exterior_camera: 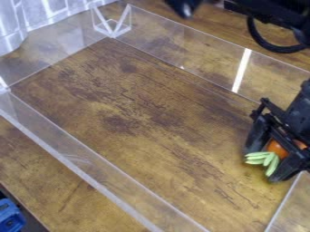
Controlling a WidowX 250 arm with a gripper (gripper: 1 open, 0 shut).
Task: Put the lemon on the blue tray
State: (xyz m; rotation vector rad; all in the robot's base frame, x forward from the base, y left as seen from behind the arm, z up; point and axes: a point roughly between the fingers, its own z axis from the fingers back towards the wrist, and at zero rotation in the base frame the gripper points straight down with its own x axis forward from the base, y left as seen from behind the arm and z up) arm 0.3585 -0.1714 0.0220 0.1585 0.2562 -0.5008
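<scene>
A black robot end effector [277,149] hangs low over the dark, weathered wooden bench [133,100], close to its right edge and towards the near right corner. Its two dark fingers [256,136] point downward and stand apart, one on either side of a small toy carrot with an orange body and pale green leafy top [266,156]. The orange part shows between the fingers and the green leaves stick out to the left, lying on or just above the wood. Whether the fingers are actually pressing on the carrot cannot be told from this view; they look partly open around it.

A low clear acrylic wall [85,163] fences the bench, running along the near left edge and along the far right edge, where a bright strip of reflected light falls on it. At the far edge, near the far left corner, stands a small clear plastic triangular stand [111,20]. A scrap of bright blue object [7,214] shows at the near left corner, outside the wall; what it is cannot be made out. No lemon can be seen anywhere on the bench in this view.
</scene>
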